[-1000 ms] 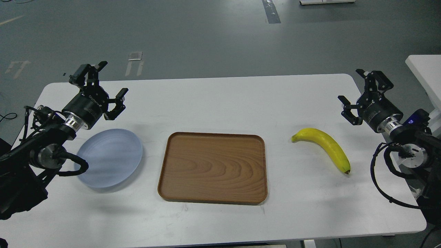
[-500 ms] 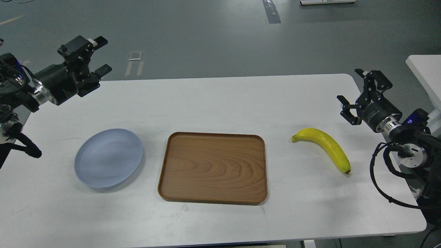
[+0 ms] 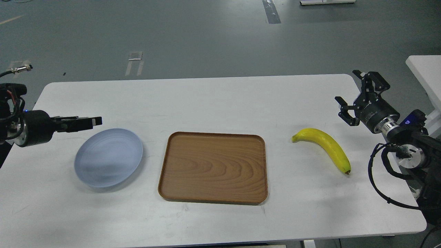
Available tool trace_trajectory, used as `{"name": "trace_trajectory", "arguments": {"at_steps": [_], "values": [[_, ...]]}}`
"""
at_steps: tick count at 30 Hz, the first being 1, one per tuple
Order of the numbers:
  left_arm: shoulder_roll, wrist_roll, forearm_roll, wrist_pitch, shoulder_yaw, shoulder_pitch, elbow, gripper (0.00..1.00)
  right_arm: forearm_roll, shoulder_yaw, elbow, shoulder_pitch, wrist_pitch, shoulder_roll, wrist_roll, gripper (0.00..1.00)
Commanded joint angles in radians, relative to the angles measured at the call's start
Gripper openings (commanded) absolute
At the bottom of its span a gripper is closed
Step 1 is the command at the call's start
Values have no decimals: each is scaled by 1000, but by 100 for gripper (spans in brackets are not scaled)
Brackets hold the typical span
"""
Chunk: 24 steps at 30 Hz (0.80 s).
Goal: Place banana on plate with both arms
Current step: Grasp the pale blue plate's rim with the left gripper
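Note:
The yellow banana lies on the white table at the right, its dark tip toward the front. The pale blue-grey plate sits on the table at the left, with nothing on it. My right gripper is open and empty, hovering behind and to the right of the banana, clear of it. My left gripper is seen side-on, pointing right well above the table near the plate's left side. Its two fingers overlap, so I cannot tell them apart.
A rectangular brown wooden tray lies between the plate and the banana. The white table has its far edge behind the grippers. Another white surface stands at the far right.
My left arm has swung back to the left and dropped, with its gripper now turned sideways beside the plate. My right gripper has shifted slightly left. The banana, plate and tray have not moved.

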Motion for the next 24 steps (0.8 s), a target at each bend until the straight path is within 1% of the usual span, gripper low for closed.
{"name": "trace_trajectory", "arguments": {"at_steps": [1,4,8,16,19,20,22,23,24], "values": [[-15,0,-17,53,68,3,80,100,0,0,-1,-1,0,0,0,100],[-50,0,-49,56,77,22,147,100,0,0,1,-1,0,3,0,100],[-58,0,-61,57,77,61,173,99,0,0,2,1,0,3,0,100],[-127,0,-64,59,77,100,241,95,0,0,5,2,0,3,0,100],[-135,0,-78,59,77,101,241,89,0,0,5,1,0,3,0,100],[-138,0,-92,59,77,106,241,84,-1,0,5,1,0,3,0,100],[-139,0,-104,59,77,114,242,79,-1,0,5,-1,0,3,0,100],[-141,0,-104,59,79,114,244,71,0,0,5,-1,0,3,0,100],[-141,0,-104,59,77,115,244,67,0,0,5,-1,0,3,0,100]]}}
